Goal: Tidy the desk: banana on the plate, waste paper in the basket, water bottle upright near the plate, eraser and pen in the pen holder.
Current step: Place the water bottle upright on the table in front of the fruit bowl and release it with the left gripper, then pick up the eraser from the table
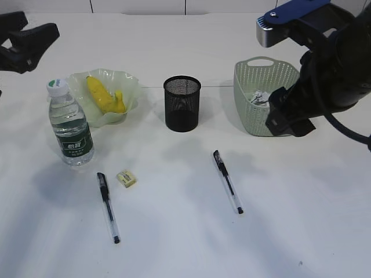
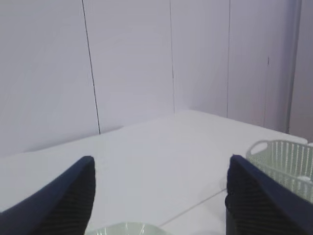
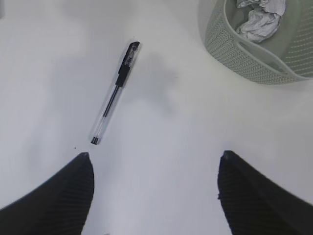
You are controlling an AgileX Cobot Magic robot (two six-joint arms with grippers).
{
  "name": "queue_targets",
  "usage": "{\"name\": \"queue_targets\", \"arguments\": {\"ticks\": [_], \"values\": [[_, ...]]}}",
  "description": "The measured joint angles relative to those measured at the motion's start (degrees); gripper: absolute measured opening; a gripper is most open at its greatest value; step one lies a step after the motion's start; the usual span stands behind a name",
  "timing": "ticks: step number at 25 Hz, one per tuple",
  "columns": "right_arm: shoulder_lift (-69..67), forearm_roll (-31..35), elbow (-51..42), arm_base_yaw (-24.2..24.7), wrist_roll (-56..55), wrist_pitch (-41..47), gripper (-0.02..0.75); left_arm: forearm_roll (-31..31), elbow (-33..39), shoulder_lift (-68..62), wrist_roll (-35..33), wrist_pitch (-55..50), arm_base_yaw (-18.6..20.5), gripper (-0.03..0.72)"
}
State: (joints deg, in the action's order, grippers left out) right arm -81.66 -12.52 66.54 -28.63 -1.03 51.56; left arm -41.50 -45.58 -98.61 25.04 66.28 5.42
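White desk (image 1: 278, 231), mesh pen holder (image 1: 182, 103) between plate (image 1: 130, 87) and basket (image 1: 261, 104), both jaws wide

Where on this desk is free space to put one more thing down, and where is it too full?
Free: the wide front strip of the table, right of the right pen, and the gap between the two pens. Crowded: the left side, where bottle, plate, eraser and left pen sit close.
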Motion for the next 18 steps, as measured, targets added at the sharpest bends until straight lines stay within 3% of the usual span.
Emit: {"name": "queue_targets", "arguments": {"ticks": [9,18], "values": [[0.0,-0.5,0.0,0.0,0.0,0.1,0.586,-0.1,0.2,7.4,10.5,-8.4,0.0,0.593],[0.0,-0.6,0.0,0.0,0.0,0.1,0.586,-5.5,0.3,11.5,13.8,-17.2,0.0,0.593]]}}
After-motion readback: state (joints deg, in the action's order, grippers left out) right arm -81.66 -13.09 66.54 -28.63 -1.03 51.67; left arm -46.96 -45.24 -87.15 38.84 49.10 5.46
